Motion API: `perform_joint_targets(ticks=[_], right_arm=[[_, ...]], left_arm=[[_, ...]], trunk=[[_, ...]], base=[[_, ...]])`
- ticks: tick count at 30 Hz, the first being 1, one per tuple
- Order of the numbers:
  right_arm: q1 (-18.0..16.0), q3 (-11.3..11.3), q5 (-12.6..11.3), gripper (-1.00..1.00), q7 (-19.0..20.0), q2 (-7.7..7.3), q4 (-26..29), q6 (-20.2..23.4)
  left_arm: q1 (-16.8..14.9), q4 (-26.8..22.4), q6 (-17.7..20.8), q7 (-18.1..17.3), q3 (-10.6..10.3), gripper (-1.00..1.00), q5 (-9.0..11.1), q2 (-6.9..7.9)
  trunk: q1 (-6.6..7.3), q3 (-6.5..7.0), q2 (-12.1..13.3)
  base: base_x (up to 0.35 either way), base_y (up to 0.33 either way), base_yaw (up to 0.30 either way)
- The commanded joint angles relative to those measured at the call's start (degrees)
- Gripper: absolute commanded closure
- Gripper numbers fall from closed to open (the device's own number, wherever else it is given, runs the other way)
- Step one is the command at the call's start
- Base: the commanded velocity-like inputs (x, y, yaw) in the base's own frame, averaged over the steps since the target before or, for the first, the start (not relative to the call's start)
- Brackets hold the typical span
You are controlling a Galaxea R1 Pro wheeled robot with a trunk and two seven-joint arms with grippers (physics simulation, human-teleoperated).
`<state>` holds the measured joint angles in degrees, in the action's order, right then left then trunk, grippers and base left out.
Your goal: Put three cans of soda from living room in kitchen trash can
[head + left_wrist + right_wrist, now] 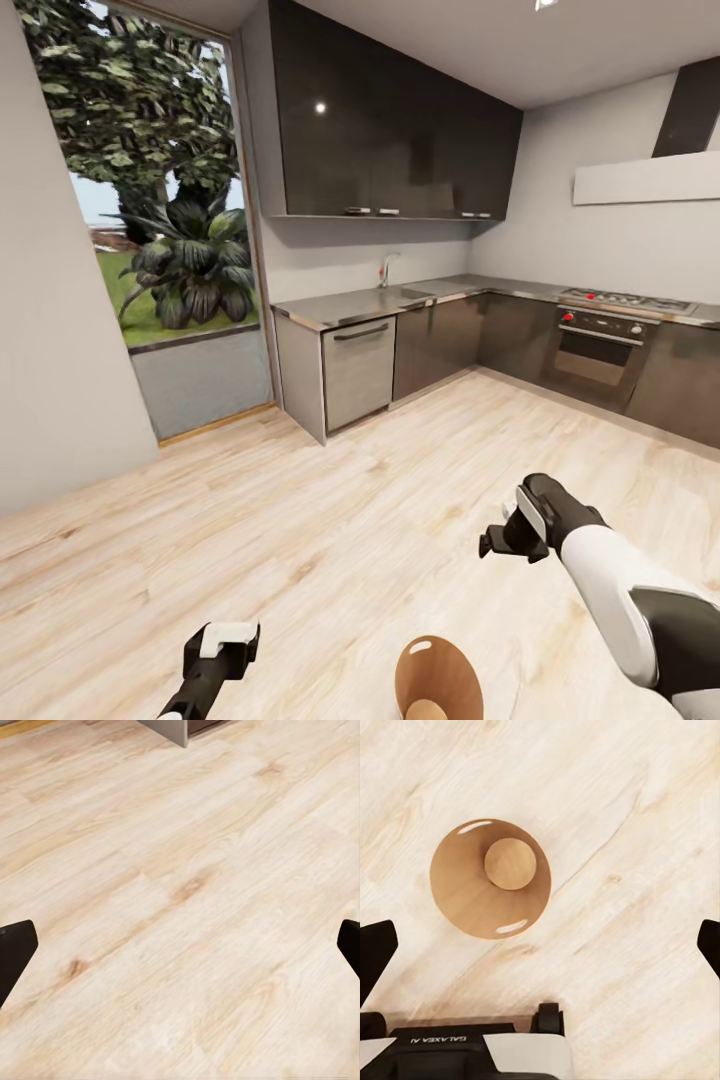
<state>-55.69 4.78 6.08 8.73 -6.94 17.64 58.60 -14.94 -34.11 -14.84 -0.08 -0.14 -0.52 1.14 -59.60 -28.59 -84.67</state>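
I am in the kitchen with its pale wood floor (330,500). The tash can (437,680) stands on the floor just in front of me, and its brown inside faces up. From above, the tash can (490,877) looks bare inside, with slot cut-outs near the rim. My right gripper (512,540) hangs open above and to the right of it, its fingertips (375,949) spread wide. Low on the left, my left gripper (222,650) is open over bare floor, its fingertips (15,949) far apart. The cans of soda are out of view.
Glossy dark cabinets (390,130) and a steel counter (340,308) with a sink run along the far wall. An oven with red knobs (600,345) stands at the right. A tall glass opening (170,230) shows a garden at the left. Part of my own body (472,1050) sits beside the bin.
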Motion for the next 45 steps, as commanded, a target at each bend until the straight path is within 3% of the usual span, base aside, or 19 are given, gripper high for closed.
perform_joint_targets(ticks=[1,6,17,45], right_arm=[[-0.14,-0.01,0.02,-1.0,-0.04,-0.11,-0.21,0.02],[-0.33,-0.03,0.03,-1.0,-0.07,-0.83,-0.72,0.0],[-0.38,-1.73,0.45,-1.0,-0.11,-0.46,-0.92,-0.48],[-0.38,-2.05,0.54,-1.0,-0.11,-0.35,-0.59,-0.6]], left_arm=[[0.0,0.05,0.03,0.0,-0.01,-1.0,-0.02,-0.02],[0.0,0.12,0.1,-0.01,-0.03,-1.0,-0.08,-0.06],[0.0,0.14,0.16,-0.01,-0.03,-1.0,-0.07,0.0],[0.0,0.36,0.07,-0.09,-0.38,-1.0,-0.18,0.09]], trunk=[[-0.23,-0.18,-0.42],[-1.32,-1.08,-2.42],[-3.74,-3.06,-6.83],[-9.89,-8.08,-18.06]], base=[[0.0,0.0,0.0],[0.0,0.0,0.0],[0.0,0.0,0.0],[0.0,0.0,0.0]])
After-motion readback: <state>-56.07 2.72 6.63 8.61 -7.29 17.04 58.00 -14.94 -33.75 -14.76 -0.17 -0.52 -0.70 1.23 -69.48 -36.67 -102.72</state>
